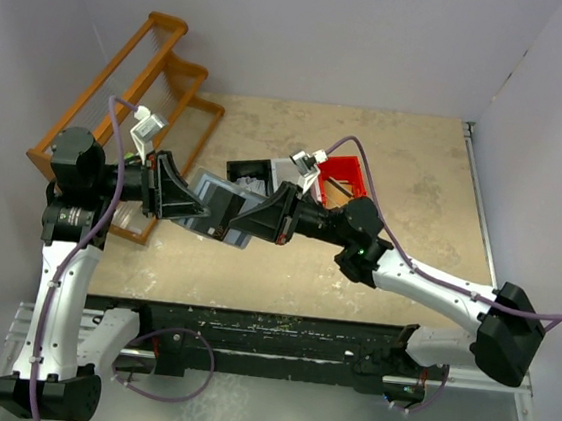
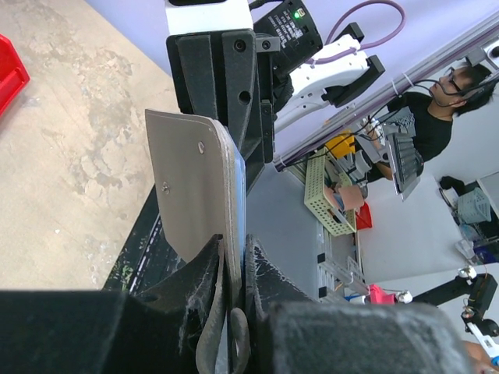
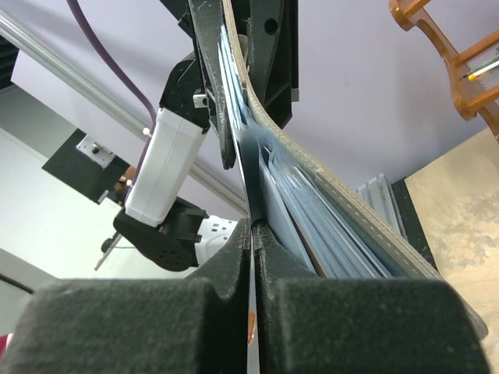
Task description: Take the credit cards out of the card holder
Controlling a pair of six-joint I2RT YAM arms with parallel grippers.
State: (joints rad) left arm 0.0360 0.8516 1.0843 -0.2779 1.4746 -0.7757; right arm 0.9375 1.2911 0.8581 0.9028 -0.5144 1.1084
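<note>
Centrally, the flat slate-grey rectangular card holder (image 1: 214,201) was suspended above the beige stone-patterned table (image 1: 354,279), between the two arms.

1. The left gripper (image 1: 177,198) was pressed together on the holder's left end. In the left wrist view its fingers (image 2: 204,273) pinched a pale grey leaf with two small rivets.
2. The right gripper (image 1: 250,222) was pressed together on the holder's right end. In the right wrist view its fingers (image 3: 226,257) pinched a thin dark credit card in the holder.
3. The thin clear bluish plastic sleeves (image 3: 312,218) sat fanned inside the holder, between that dark card and a curved leaf with a stitched edge.

A red plastic bin (image 1: 350,173) lay behind the right gripper. An orange-brown wooden rack (image 1: 165,68) stood at the table's far left.
</note>
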